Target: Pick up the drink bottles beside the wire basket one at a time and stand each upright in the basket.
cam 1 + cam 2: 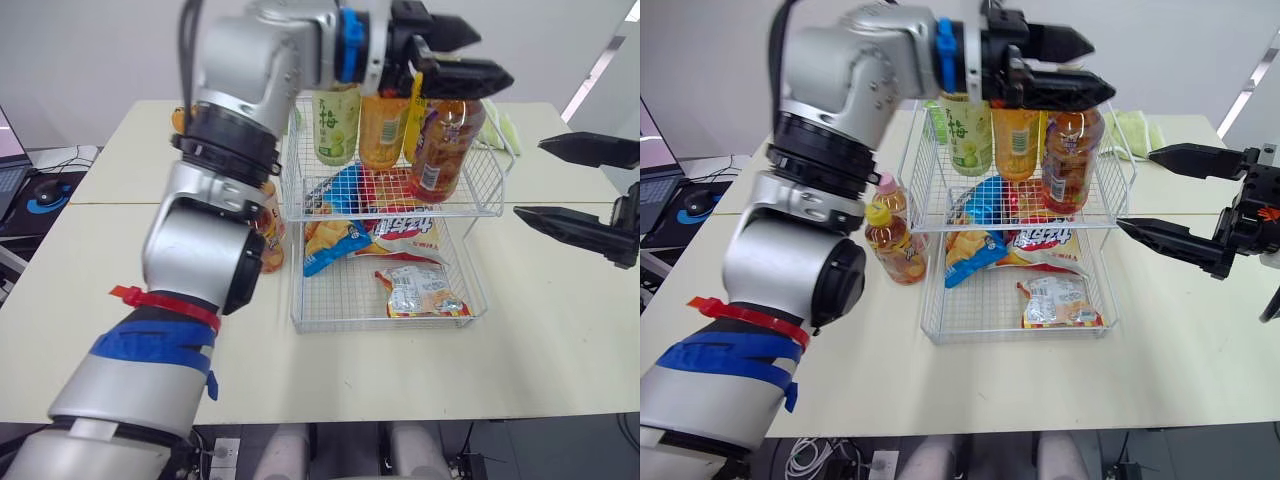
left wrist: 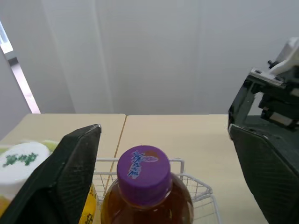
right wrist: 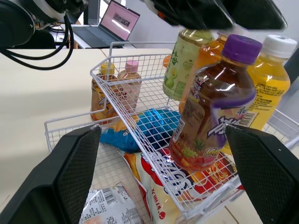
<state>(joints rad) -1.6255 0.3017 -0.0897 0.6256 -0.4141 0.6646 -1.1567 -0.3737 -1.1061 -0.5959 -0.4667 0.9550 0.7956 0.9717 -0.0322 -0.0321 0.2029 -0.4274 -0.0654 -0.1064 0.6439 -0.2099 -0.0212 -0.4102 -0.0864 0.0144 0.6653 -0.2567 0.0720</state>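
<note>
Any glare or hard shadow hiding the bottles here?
Right wrist view: small highlights on the purple-capped bottle, label not washed out. Left wrist view: its cap evenly lit, no glare. Left eye view: even light, only soft shadows on the table; the left gripper hides that cap.

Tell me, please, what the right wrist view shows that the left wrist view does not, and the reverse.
The right wrist view adds the laptop, two bottles standing outside the basket, and snack bags on its lower tier. The left wrist view adds the printed top of the purple cap and the bare table beyond the basket. Both have the purple-capped bottle upright in the basket's upper tier, under the open left gripper.
</note>
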